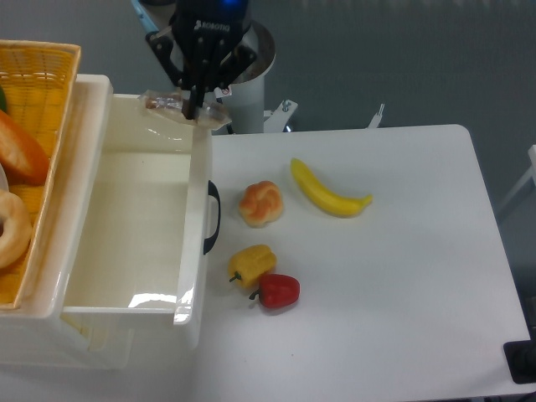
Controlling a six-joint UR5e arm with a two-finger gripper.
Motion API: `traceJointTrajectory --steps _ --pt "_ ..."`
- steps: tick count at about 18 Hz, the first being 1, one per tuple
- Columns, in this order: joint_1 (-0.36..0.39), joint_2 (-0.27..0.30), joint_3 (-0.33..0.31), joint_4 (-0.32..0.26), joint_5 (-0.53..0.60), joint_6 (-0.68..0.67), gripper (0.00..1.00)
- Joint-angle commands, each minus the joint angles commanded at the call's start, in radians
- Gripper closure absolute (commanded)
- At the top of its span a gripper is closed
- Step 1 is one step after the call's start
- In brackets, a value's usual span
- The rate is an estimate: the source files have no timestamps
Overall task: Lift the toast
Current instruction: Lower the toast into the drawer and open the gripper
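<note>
Camera view from above: the gripper hangs over the far rim of the white bin, at its back right corner, with the jaws clamped on the toast. The toast, sealed in clear crinkly wrap, is held in the air roughly level, its wrap sticking out to the left of the jaws over the bin's far wall and a little to the right toward the desk. It touches nothing but the jaws, as far as can be seen.

On the white desk, just right of the bin's dark handle, lies a round orange-tan bun. A banana lies near the bun on its right, slanting down toward the right. Nearer the front edge a yellow pepper and a red pepper lie touching each other, the red one in front and to the right.

To the left of the bin stands a woven yellow basket holding orange and pale items, cut off by the picture's edge.
</note>
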Motion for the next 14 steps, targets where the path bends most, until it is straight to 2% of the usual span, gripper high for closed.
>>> traceJointTrajectory --steps 9,14 --pt "-0.051 -0.011 0.008 0.006 0.0 -0.032 1.0" --pt "-0.061 0.003 0.02 0.005 -0.021 -0.046 1.0"
